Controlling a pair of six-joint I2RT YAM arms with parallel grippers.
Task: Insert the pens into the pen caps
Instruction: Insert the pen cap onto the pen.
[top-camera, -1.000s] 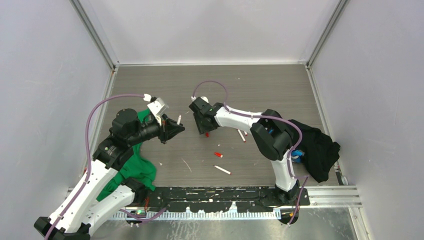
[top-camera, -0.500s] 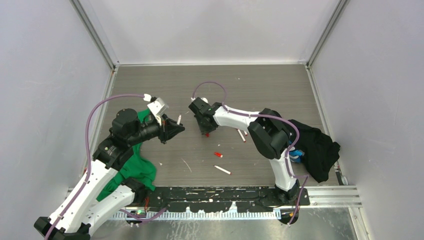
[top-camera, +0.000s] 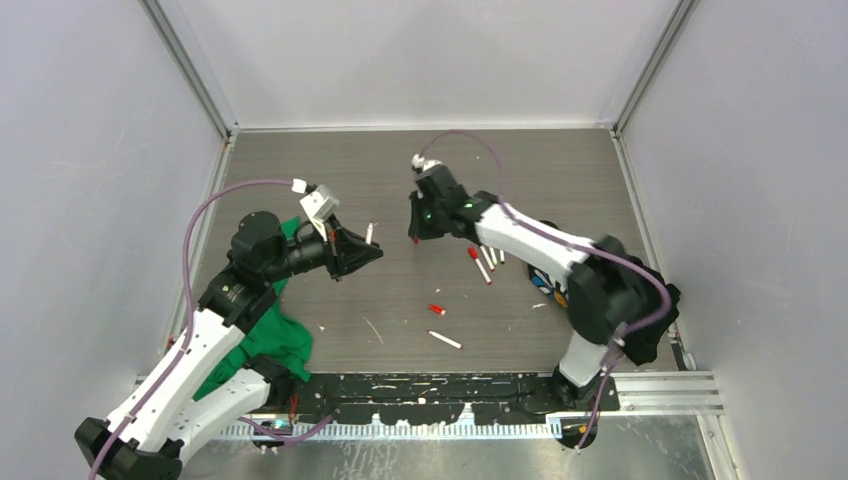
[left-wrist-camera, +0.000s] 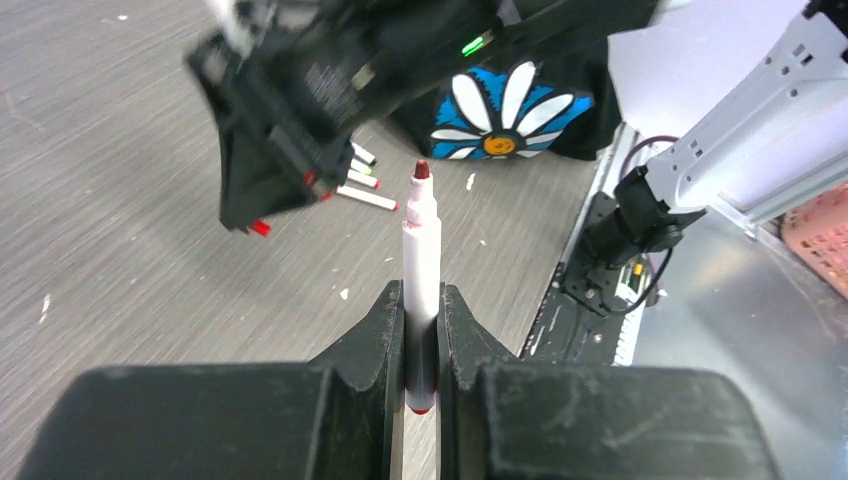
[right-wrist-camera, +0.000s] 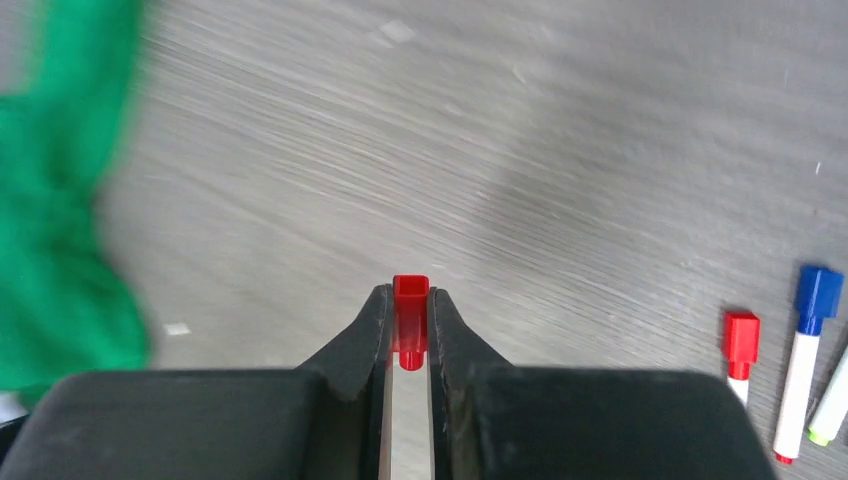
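L gripper (left-wrist-camera: 421, 298) clamped on pen (left-wrist-camera: 421, 235), red tip sticking out; R gripper (right-wrist-camera: 410, 294) clamped on red cap (right-wrist-camera: 410, 322).

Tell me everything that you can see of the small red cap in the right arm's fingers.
The red cap is a short, hollow piece of smooth red plastic. Its closed, squarish end sticks out past the black fingers, on the wrist camera's side; the rest narrows to a rounded end between them. The right gripper is shut on it, one finger on each side. Nothing else touches it. It looks raised above the grey table, with no pen inside.
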